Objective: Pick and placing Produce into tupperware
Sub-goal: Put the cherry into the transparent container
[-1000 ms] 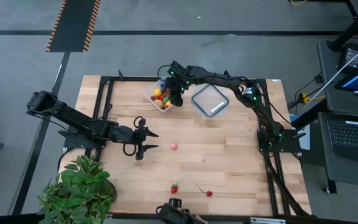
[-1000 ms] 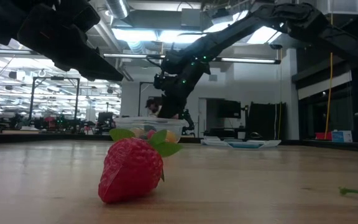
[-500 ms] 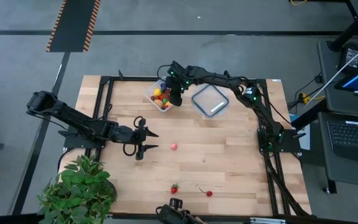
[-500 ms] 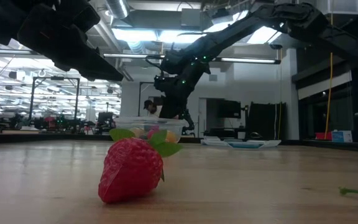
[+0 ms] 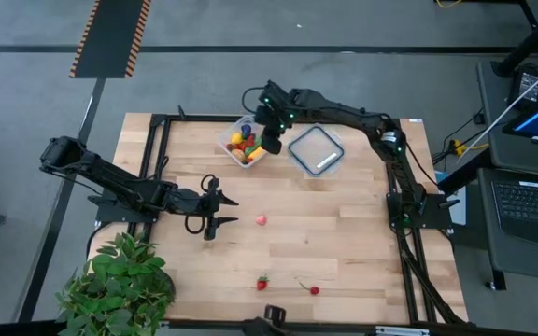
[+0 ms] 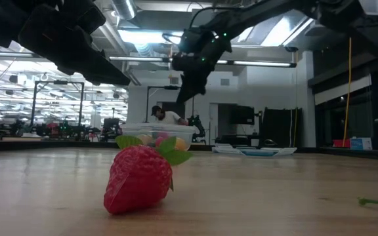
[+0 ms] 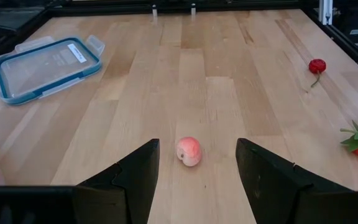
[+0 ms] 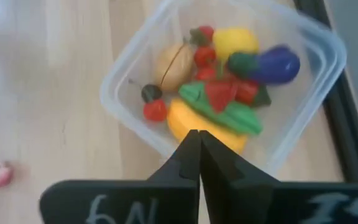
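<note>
The pink peach [image 7: 189, 151] lies on the counter [image 5: 344, 243] straight ahead of the left end effector [image 5: 231, 211], between its wide-spread fingers; the left arm is nearer; the right end effector [image 5: 271, 145], pinched shut and empty, hangs above the tupperware [image 5: 239, 142] of produce.

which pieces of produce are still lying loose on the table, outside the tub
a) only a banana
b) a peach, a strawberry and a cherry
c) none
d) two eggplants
b: the high view shows the pink peach, the strawberry and the cherry on bare wood, away from the tupperware.
</note>
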Tool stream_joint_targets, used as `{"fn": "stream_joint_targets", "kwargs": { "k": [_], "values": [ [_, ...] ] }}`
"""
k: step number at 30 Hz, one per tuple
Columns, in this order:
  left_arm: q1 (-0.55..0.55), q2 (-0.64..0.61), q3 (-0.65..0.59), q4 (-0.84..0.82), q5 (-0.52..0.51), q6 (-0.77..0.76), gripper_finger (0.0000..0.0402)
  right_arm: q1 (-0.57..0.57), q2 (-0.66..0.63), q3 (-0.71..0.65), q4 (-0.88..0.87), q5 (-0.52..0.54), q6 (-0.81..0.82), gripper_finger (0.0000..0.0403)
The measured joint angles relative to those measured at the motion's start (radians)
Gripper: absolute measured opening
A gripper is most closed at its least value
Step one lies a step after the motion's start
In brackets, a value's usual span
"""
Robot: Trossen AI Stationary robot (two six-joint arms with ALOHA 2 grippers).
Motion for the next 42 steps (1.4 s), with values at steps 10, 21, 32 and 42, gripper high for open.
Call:
{"fn": "stream_joint_targets", "kwargs": {
  "k": [10, 21, 32, 42],
  "values": [
    [0.000, 0.000, 0.000, -0.015, 0.000, 0.030, 0.0206, 0.093, -0.088, -0.102, -0.089, -0.003, 0.071, 0.0006],
    [0.000, 0.000, 0.000, -0.015, 0.000, 0.034, 0.0206, 0.200, -0.564, -0.658, 0.408, -0.047, 0.149, 0.0013],
    [0.000, 0.000, 0.000, 0.043, 0.000, -0.009, 0.0206, 0.323, -1.015, -1.130, 0.745, -0.047, 0.172, 0.0012],
    [0.000, 0.000, 0.000, 0.083, 0.000, -0.027, 0.0206, 0.414, -1.220, -1.370, 0.786, -0.127, 0.161, 0.0017]
  ]
}}
